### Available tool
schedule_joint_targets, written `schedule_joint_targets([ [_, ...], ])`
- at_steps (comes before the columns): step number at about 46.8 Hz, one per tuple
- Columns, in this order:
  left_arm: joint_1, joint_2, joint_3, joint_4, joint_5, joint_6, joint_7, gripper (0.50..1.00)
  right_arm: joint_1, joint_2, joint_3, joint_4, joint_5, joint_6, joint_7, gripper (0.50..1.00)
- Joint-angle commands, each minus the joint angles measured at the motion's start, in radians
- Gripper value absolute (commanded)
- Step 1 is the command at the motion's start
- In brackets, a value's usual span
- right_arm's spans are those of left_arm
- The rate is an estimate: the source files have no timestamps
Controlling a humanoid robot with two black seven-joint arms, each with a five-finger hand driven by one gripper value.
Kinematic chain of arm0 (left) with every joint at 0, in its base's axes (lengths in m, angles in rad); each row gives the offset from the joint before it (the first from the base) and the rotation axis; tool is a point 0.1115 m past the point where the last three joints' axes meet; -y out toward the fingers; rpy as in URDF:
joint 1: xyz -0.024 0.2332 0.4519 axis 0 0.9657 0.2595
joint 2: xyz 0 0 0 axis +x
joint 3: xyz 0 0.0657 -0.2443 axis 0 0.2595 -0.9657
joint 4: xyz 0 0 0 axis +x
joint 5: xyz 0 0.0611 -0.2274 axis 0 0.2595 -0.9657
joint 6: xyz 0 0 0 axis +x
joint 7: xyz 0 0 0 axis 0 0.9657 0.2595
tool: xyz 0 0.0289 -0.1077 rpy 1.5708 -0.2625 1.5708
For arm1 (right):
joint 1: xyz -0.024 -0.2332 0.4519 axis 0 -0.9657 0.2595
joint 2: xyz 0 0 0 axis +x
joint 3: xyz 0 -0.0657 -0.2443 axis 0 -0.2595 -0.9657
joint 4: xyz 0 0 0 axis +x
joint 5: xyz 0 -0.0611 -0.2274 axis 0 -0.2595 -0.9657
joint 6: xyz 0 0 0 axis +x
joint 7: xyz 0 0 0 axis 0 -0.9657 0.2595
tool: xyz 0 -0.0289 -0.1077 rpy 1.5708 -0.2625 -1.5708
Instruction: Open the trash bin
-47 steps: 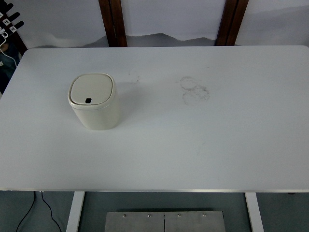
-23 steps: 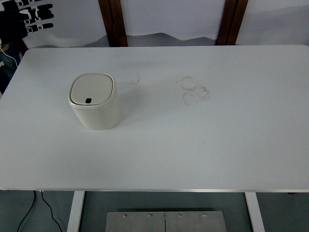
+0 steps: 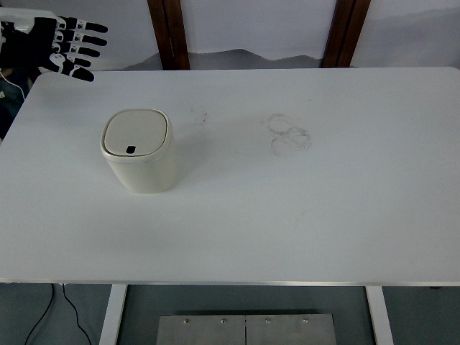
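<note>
A small cream trash bin (image 3: 141, 151) stands on the left half of the white table (image 3: 287, 215). Its lid (image 3: 135, 135) is shut and has a small black button at its near edge. My left hand (image 3: 72, 47) is at the top left corner, above the table's far left corner, fingers spread and pointing right, holding nothing. It is well apart from the bin, up and to the left of it. The right arm is out of view.
Faint ring marks (image 3: 290, 134) stain the table's middle. Two dark wooden posts (image 3: 168, 32) stand behind the far edge. A cable (image 3: 50, 309) hangs below the table's near left.
My left hand has come further into view from the top left corner, moving right and slightly down, toward the table. The bin has not moved.
</note>
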Motion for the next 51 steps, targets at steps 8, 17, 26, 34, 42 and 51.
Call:
schedule_joint_targets([
  [8, -0.026, -0.014, 0.031, -0.002, 0.132, -0.072, 0.010, 1.000, 0.002, 0.000, 0.000, 0.000, 0.000, -0.001, 0.000, 0.995],
  [17, -0.025, -0.028, 0.031, 0.000, 0.190, -0.072, 0.010, 1.000, 0.003, 0.000, 0.000, 0.000, 0.000, -0.001, 0.000, 0.995],
  [26, -0.014, -0.096, 0.031, 0.000, 0.190, -0.072, 0.009, 1.000, 0.005, 0.000, 0.000, 0.000, 0.000, 0.001, 0.000, 0.995],
  [34, -0.010, -0.122, 0.032, -0.008, 0.190, -0.072, 0.009, 1.000, 0.005, 0.000, 0.000, 0.000, 0.000, -0.001, 0.000, 0.995],
  [42, -0.011, -0.110, 0.063, -0.089, 0.190, -0.072, 0.010, 1.000, 0.005, 0.000, 0.000, 0.000, 0.000, -0.001, 0.000, 0.995],
  [51, -0.010, -0.105, 0.098, -0.115, 0.190, -0.072, 0.010, 1.000, 0.006, 0.000, -0.002, 0.000, -0.002, -0.001, 0.000, 0.995],
])
